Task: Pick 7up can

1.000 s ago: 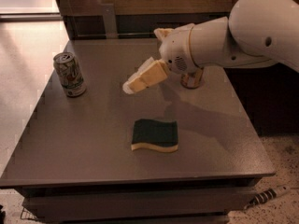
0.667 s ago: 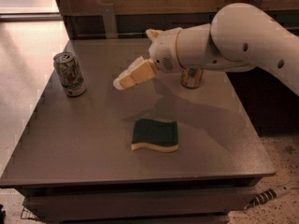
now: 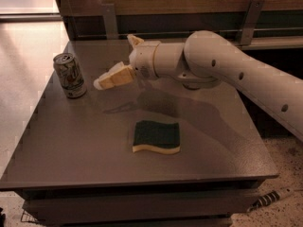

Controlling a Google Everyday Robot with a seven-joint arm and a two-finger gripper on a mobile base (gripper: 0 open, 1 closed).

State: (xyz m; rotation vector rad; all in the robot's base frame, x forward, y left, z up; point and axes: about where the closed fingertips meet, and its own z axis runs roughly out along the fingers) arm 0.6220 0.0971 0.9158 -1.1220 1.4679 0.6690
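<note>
My gripper (image 3: 114,60) is now further left across the desk (image 3: 71,141) than a second ago: it sat over the middle-back, now its lower finger (image 3: 111,78) points at the 7up can (image 3: 69,74), close to it but not touching. The jaws are spread wide and hold nothing, one finger low and left, the other sticking up behind the wrist. The 7up can is unmoved, upright near the desk's left edge toward the back, silver top up, green band at its base. The green sponge (image 3: 156,137) is also unmoved, flat toward the front centre, well clear of my path.

So this is the approach phase, grasp not yet made (no contact, can not between the fingers). Next I judge I need a bit more reach left, with the spread lined up to straddle the can body before closing. Risk: the low finger nudges the can sideways and tips it, and it stands near the edge.
</note>
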